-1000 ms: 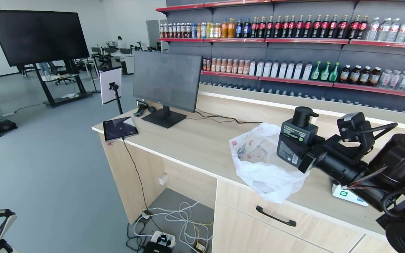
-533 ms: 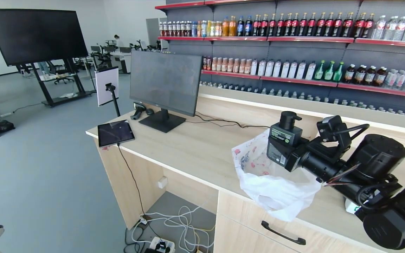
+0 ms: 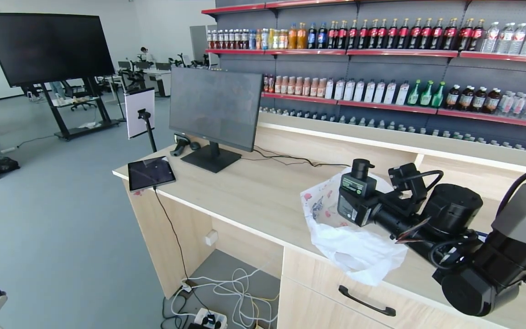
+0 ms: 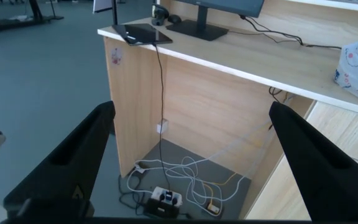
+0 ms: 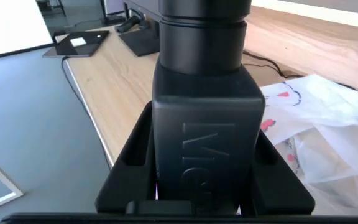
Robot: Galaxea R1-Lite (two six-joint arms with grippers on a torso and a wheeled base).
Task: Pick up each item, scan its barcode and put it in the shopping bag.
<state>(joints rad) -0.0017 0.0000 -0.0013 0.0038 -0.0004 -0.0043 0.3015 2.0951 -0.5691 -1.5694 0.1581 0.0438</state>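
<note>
The right pincer (image 3: pixel 367 213) pinches the black pump bottle (image 3: pixel 352 201) just above the shopping bag (image 3: pixel 352 249), fingers (image 5: pixel 128 165) hugging both sides in its wrist view; the left pincer (image 4: pixel 191 111) gapes empty, well apart

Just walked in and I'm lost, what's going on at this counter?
The robot's right pincer is shut on a black pump bottle, holding it over the open white shopping bag on the wooden counter. Its left pincer hangs open and empty, raised in front of the counter.
</note>
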